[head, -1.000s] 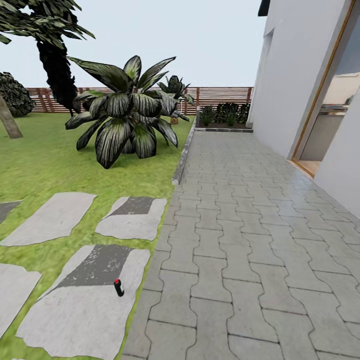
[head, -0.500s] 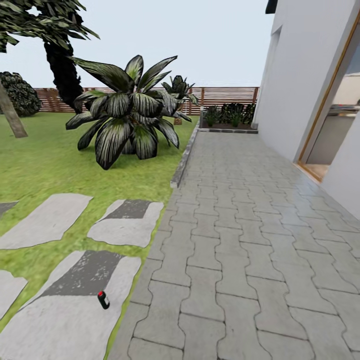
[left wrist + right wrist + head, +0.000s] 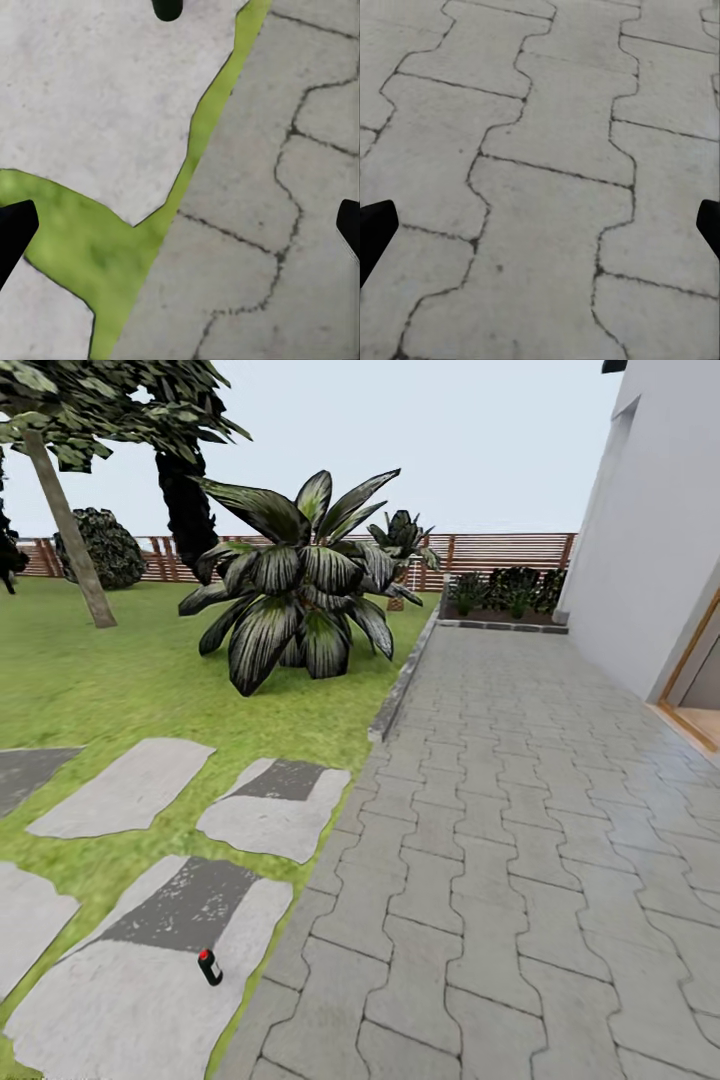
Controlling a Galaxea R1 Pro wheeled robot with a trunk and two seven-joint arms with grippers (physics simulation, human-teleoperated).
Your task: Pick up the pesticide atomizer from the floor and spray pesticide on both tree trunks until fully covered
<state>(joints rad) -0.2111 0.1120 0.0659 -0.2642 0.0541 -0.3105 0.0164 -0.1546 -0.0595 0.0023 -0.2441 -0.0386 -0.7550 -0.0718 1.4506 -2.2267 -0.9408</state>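
Observation:
The pesticide atomizer point(image 3: 209, 967), a tiny black bottle with a red tip, lies tilted on a pale stepping slab point(image 3: 110, 1000) near the grass strip beside the paving. One tree trunk point(image 3: 70, 530), pale and leaning, rises from the lawn at the far left under a dark green crown point(image 3: 90, 400). In the left wrist view my left gripper point(image 3: 180, 229) is open over slab, grass and paving, and a dark rounded shape point(image 3: 166, 7), cut off by the frame edge, may be the atomizer. My right gripper point(image 3: 540, 225) is open above bare paving.
A striped-leaf palm point(image 3: 300, 580) stands on the lawn by the stone kerb point(image 3: 400, 685). A near-black trunk point(image 3: 185, 510) rises behind it. The slat fence point(image 3: 500, 550) closes the back, a white house wall point(image 3: 650, 540) and doorway line the right, and grey paving point(image 3: 520, 840) stretches ahead.
The camera has swung left: the palm, kerb and wall sit further right in the picture and the pale trunk has come into fuller view. The atomizer lies on the same slab.

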